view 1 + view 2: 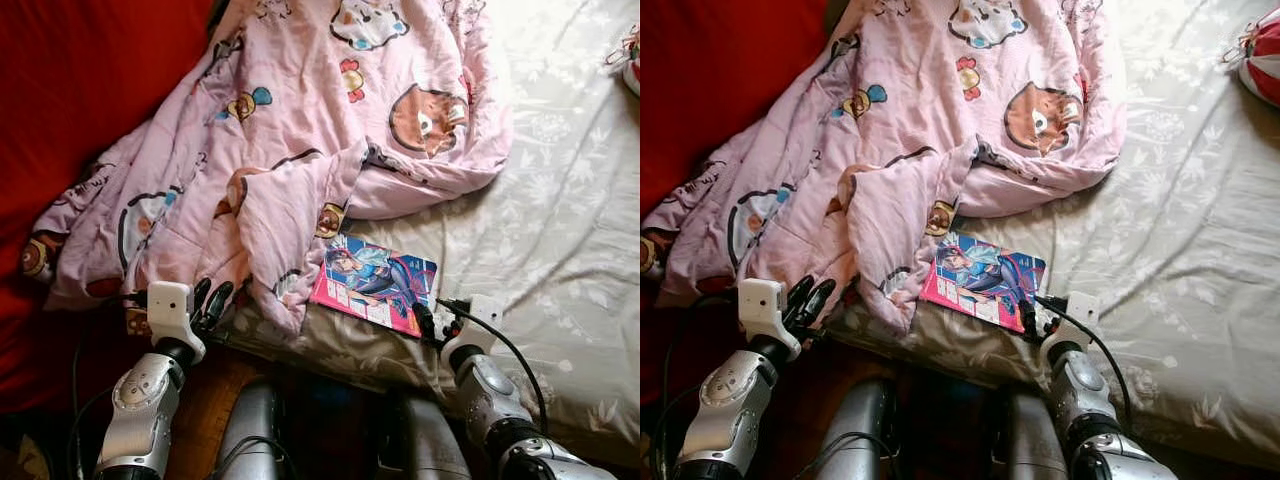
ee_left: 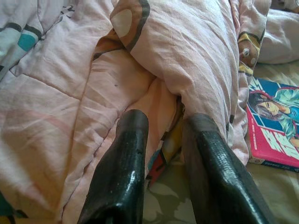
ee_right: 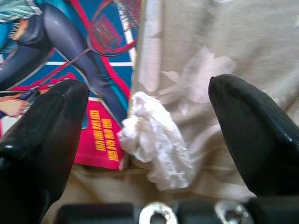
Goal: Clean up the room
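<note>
- Three items of clutter lay on the bed (image 1: 560, 230) at this moment; none looked put away, so the tidying seemed barely begun.
- Item one: crumpled white tissue (image 3: 156, 140), lying on the floral sheet between the two spread jaws of the right gripper (image 3: 149, 135), closer to the jaw on the comic's side and touching that book's corner. Neither jaw touched it. Jaws stood released and wide, straddling the wad; judged ready to close, with the pick-up not yet made.
- Item two: comic book (image 1: 376, 282), pink-edged, flat near the bed's front edge. One right jaw overlapped its cover corner; the book itself was not held.
- Item three: pink cartoon blanket (image 1: 300, 130), rumpled and unfolded, one side trailing off the bed toward the red surface (image 1: 70, 90).
- Left gripper (image 2: 163, 154): jaws parted, nothing between them but air, tips nosed up to a fold of the blanket's lower hem; contact could not be judged.
- Further object: red-and-white thing (image 1: 1265, 60) at the bed's far corner, well apart from both sets of jaws; identity unclear.
- Outstanding, by judgement: tissue to bin, book to shelve, blanket to straighten.
</note>
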Robot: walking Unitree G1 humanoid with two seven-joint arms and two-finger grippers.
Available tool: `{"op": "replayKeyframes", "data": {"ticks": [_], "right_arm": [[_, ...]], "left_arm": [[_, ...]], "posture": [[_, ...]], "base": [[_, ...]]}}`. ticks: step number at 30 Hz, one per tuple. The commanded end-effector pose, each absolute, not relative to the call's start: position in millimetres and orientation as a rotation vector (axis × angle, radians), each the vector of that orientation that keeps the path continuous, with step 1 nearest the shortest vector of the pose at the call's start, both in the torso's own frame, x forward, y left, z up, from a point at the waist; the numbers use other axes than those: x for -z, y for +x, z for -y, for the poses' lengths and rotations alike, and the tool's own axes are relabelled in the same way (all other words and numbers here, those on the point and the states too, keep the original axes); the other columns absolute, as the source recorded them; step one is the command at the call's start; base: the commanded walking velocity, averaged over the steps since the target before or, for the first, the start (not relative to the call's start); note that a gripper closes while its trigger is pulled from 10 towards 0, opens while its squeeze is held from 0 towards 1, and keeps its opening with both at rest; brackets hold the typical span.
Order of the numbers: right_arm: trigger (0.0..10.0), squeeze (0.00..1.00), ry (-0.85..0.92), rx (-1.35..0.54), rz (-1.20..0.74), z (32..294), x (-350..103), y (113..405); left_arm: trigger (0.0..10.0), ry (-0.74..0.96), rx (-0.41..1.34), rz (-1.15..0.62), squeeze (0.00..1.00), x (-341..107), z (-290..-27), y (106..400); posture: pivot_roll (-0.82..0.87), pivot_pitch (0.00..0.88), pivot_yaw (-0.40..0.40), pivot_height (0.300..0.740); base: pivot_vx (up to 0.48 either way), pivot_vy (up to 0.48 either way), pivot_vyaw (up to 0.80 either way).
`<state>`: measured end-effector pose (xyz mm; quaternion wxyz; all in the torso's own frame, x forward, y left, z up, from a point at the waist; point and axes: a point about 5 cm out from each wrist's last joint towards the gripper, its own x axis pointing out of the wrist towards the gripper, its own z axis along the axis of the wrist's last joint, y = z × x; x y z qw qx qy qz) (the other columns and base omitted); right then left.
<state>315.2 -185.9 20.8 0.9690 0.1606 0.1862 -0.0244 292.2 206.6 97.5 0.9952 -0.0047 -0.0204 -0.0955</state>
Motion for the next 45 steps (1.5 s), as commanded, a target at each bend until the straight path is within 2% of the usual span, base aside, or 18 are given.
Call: {"op": "replayKeyframes", "data": {"ticks": [1, 6, 7, 8, 9, 10, 11, 12, 13, 14, 15, 16, 26, 27, 28, 29, 30, 45], "right_arm": [[10.0, 0.00, 0.333, 0.070, -0.456, 187.9, -3.8, 300.7], [10.0, 0.00, 0.327, 0.070, -0.471, 190.7, -1.9, 298.7], [8.3, 0.00, 0.326, 0.075, -0.472, 192.3, -1.7, 298.3], [3.8, 0.00, 0.326, 0.081, -0.472, 194.3, -1.6, 297.9], [0.8, 0.00, 0.325, 0.082, -0.472, 194.9, -1.7, 297.8], [0.0, 0.00, 0.325, 0.081, -0.472, 195.1, -1.7, 297.7], [0.0, 0.00, 0.324, 0.077, -0.473, 195.6, -1.7, 297.7], [0.6, 0.00, 0.323, 0.074, -0.478, 195.9, -1.4, 297.4], [0.6, 0.00, 0.323, 0.074, -0.478, 195.9, -1.4, 297.4], [4.9, 0.00, 0.316, 0.069, -0.493, 195.5, 0.2, 296.2], [9.9, 0.00, 0.309, 0.066, -0.498, 195.4, 0.7, 295.8], [10.0, 0.00, 0.303, 0.057, -0.501, 194.3, 1.4, 295.2], [10.0, 0.00, 0.258, -0.032, -0.516, 183.3, 3.0, 294.7], [7.1, 0.00, 0.252, -0.038, -0.511, 182.9, 2.6, 294.9], [7.1, 0.00, 0.254, -0.039, -0.510, 183.0, 2.5, 295.0], [2.6, 0.00, 0.250, -0.040, -0.510, 183.1, 2.4, 295.1], [0.0, 0.00, 0.246, -0.044, -0.504, 182.9, 1.7, 295.6], [0.0, 0.00, 0.223, -0.064, -0.501, 180.0, 0.5, 297.0]], "left_arm": [[10.0, -0.013, 0.175, -0.004, 0.00, -89.3, -210.5, 287.4], [10.0, -0.009, 0.173, -0.006, 0.00, -89.4, -211.9, 287.0], [10.0, -0.008, 0.174, -0.007, 0.00, -89.1, -211.7, 286.6], [10.0, -0.007, 0.175, -0.009, 0.00, -88.7, -211.4, 286.2], [10.0, -0.006, 0.175, -0.010, 0.00, -88.7, -211.4, 286.2], [10.0, -0.006, 0.176, -0.010, 0.00, -88.7, -211.4, 286.4], [10.0, -0.006, 0.176, -0.010, 0.00, -89.0, -211.2, 286.8], [10.0, -0.005, 0.176, -0.010, 0.00, -89.3, -211.0, 287.4], [10.0, -0.005, 0.176, -0.010, 0.00, -89.3, -211.0, 287.4], [10.0, -0.006, 0.175, -0.009, 0.00, -89.5, -211.2, 287.9], [10.0, -0.006, 0.175, -0.009, 0.00, -89.6, -211.0, 288.1], [10.0, -0.005, 0.177, -0.008, 0.00, -89.9, -210.5, 288.4], [10.0, -0.002, 0.173, -0.016, 0.00, -88.3, -210.1, 287.2], [10.0, -0.002, 0.177, -0.018, 0.00, -87.6, -208.2, 286.8], [10.0, -0.002, 0.179, -0.018, 0.00, -87.5, -207.0, 286.8], [10.0, -0.004, 0.179, -0.017, 0.00, -87.5, -206.8, 286.9], [10.0, -0.004, 0.179, -0.016, 0.00, -87.5, -206.6, 287.0], [10.0, 0.004, 0.175, -0.027, 0.00, -84.6, -207.0, 287.3]], "posture": [[0.10, 0.409, 0.004, 0.643], [0.10, 0.415, 0.008, 0.643], [0.10, 0.413, 0.008, 0.643], [0.10, 0.412, 0.008, 0.643], [0.10, 0.412, 0.008, 0.643], [0.09, 0.412, 0.009, 0.643], [0.09, 0.412, 0.008, 0.643], [0.09, 0.414, 0.007, 0.643], [0.09, 0.414, 0.007, 0.643], [0.09, 0.416, 0.008, 0.643], [0.09, 0.414, 0.007, 0.643], [0.09, 0.414, 0.007, 0.643], [0.10, 0.414, 0.008, 0.643], [0.10, 0.412, 0.008, 0.643], [0.10, 0.412, 0.007, 0.643], [0.09, 0.412, 0.005, 0.643], [0.09, 0.412, 0.005, 0.643], [0.08, 0.398, 0.003, 0.643]], "base": [[0.000, 0.000, 0.00], [0.000, 0.000, 0.00], [0.000, 0.000, 0.00], [0.000, 0.000, 0.00], [0.000, 0.000, 0.00], [0.000, 0.000, 0.00], [0.000, 0.000, 0.00], [0.000, 0.000, 0.00], [0.000, 0.000, 0.00], [0.000, 0.000, 0.00], [0.000, 0.000, 0.00], [0.000, 0.000, 0.00], [0.000, 0.000, 0.00], [0.000, 0.000, 0.00], [0.000, 0.000, 0.00], [0.000, 0.000, 0.00], [0.000, 0.000, 0.00], [0.000, 0.000, 0.00]]}}
